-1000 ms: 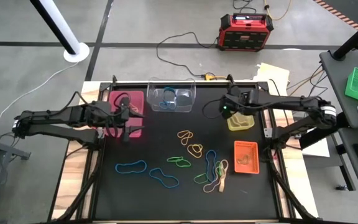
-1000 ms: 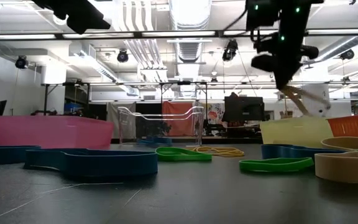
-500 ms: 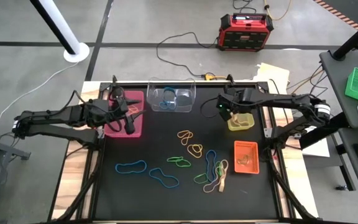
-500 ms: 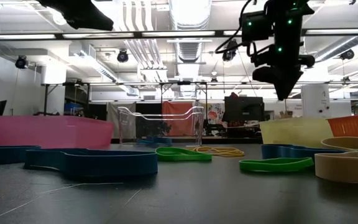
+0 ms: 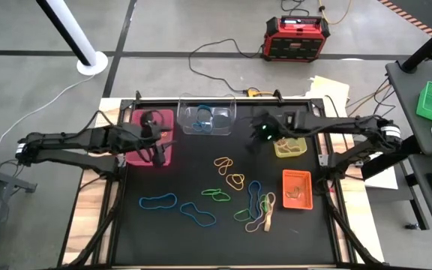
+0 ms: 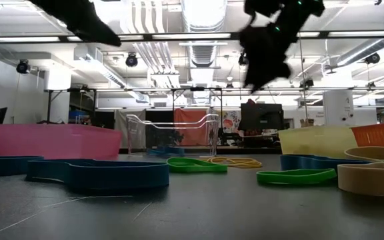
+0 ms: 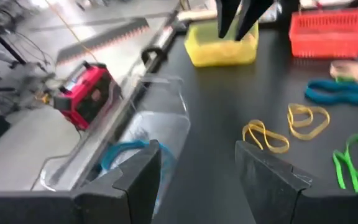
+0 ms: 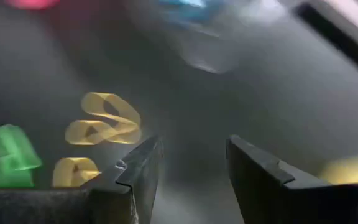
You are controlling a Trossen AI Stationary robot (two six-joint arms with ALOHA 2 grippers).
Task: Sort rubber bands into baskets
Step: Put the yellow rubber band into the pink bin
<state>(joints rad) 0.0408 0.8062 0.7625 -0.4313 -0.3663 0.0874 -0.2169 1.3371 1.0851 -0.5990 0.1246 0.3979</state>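
High view: the right gripper [image 5: 259, 139] hangs empty, jaws wide, at 9 o'clock from the yellow-green basket [image 5: 289, 147]. I think it will grab another band. The orange-yellow rubber bands [image 5: 229, 170] lie near. The left gripper [image 5: 158, 147] waits over the pink basket [image 5: 153, 157], jaws wide.

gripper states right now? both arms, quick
Left gripper: open, empty, over the pink basket.
Right gripper: open, empty, above the table between the clear basket and the yellow basket.
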